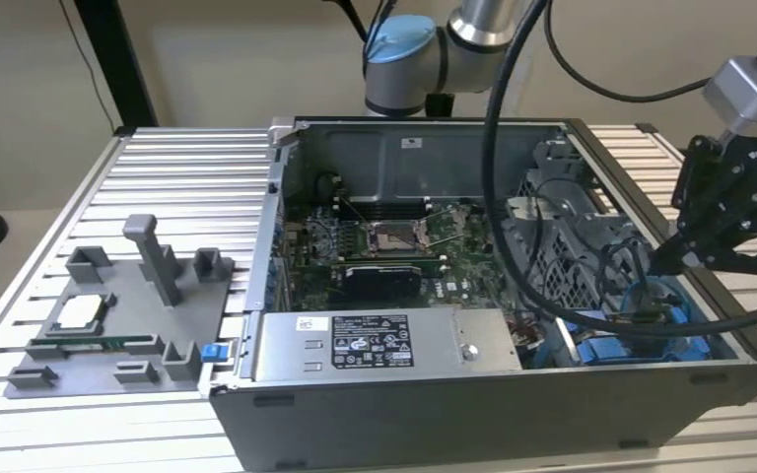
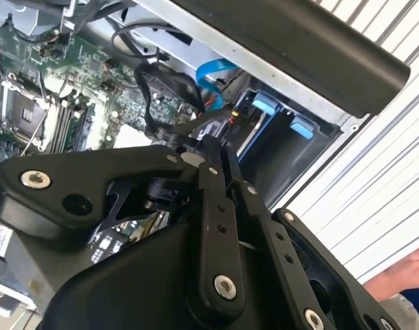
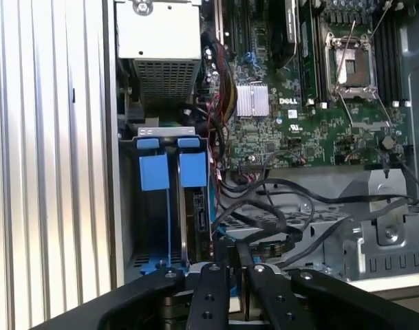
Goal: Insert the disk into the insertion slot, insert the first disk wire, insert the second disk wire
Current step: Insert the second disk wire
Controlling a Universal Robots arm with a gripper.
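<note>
- At the wrist, the gripper (image 3: 237,256) has its fingers drawn together; you cannot tell whether they pinch a connector.
- Just beyond, the black wires (image 3: 264,220) loop loose.
- Farther on, the disk (image 3: 197,220) sits in the insertion slot (image 3: 154,172). Judge a wire step in hand; it calls for squaring the connector to the disk.

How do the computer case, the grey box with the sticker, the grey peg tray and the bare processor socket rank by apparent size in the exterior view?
1. Computer case
2. Grey peg tray
3. Grey box with the sticker
4. Processor socket
</note>
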